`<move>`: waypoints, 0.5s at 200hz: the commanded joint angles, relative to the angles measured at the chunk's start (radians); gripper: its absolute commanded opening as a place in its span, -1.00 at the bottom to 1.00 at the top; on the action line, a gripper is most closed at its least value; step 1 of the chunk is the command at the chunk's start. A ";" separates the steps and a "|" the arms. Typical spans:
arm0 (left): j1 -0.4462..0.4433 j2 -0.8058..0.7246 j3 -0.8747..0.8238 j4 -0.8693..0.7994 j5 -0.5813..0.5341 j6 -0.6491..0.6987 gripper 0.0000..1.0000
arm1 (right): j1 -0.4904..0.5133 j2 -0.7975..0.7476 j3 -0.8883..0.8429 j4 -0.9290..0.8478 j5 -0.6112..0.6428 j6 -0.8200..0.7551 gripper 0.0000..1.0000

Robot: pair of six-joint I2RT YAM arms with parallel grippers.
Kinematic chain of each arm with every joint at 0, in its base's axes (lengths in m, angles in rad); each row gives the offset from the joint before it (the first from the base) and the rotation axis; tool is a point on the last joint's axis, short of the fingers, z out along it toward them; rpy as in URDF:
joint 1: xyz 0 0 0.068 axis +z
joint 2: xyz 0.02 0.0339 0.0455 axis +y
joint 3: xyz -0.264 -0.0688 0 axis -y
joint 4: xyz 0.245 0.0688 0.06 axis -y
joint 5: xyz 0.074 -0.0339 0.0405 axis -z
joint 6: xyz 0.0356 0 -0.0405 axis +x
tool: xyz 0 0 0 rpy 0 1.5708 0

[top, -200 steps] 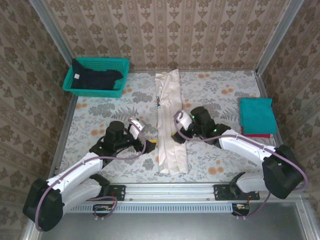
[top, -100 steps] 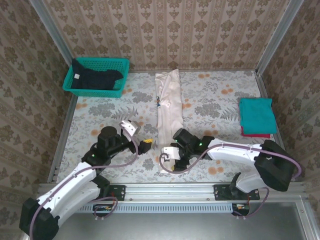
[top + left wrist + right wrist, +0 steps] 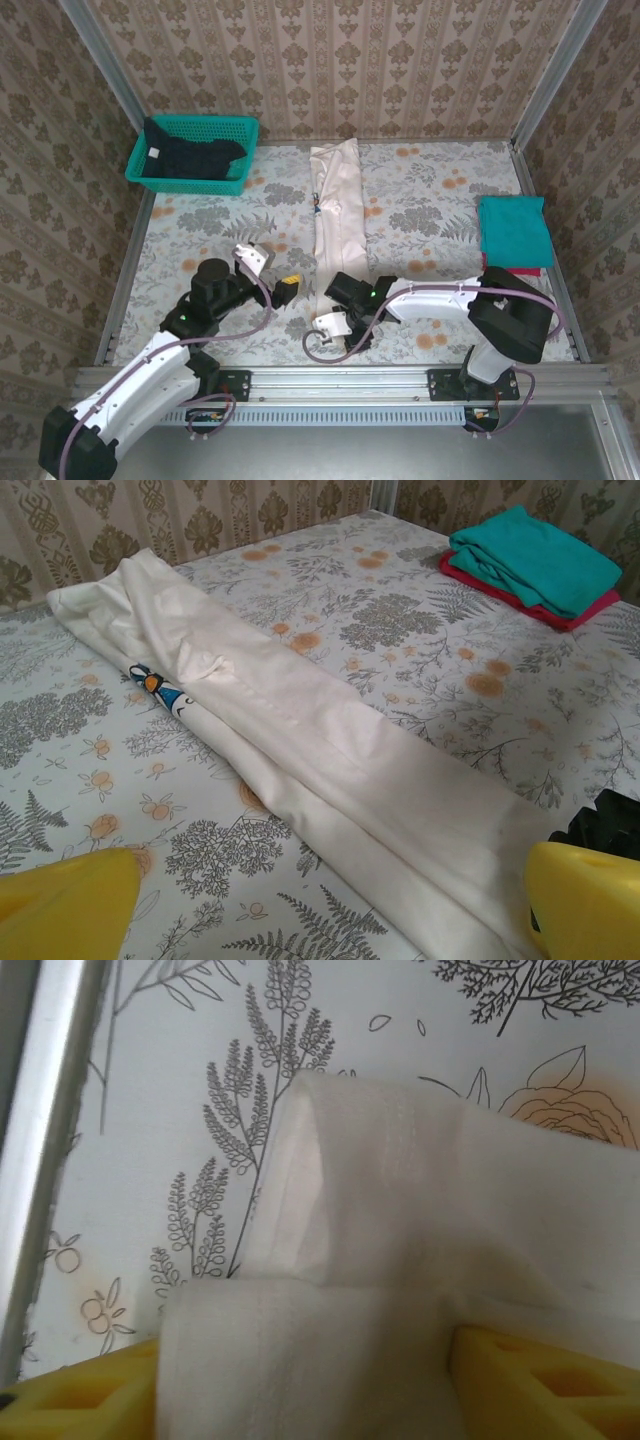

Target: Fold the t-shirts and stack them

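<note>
One cream-white t-shirt (image 3: 334, 215), a long narrow strip, blue print peeking.

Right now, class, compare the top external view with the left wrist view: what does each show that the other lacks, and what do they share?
Only the top external view takes in the teal basket holding the navy shirt, plus both arms, with the right gripper at the near end of the cream shirt. Only the left wrist view shows the blue print peeking from that shirt's fold up close. Both share the long folded cream shirt, the teal shirt on something red, and the floral table.
</note>
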 commanded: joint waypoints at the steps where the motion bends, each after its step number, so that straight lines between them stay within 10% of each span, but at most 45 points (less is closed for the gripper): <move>1: 0.010 -0.017 -0.004 0.001 -0.011 -0.020 1.00 | -0.001 0.043 -0.002 -0.027 0.076 -0.020 0.16; 56: 0.017 -0.031 -0.003 0.006 -0.026 -0.022 1.00 | -0.028 0.016 0.008 -0.073 0.055 -0.014 -1.00; 100: 0.020 -0.030 0.002 0.012 -0.026 -0.023 1.00 | -0.089 -0.033 0.022 -0.089 0.021 -0.005 -1.00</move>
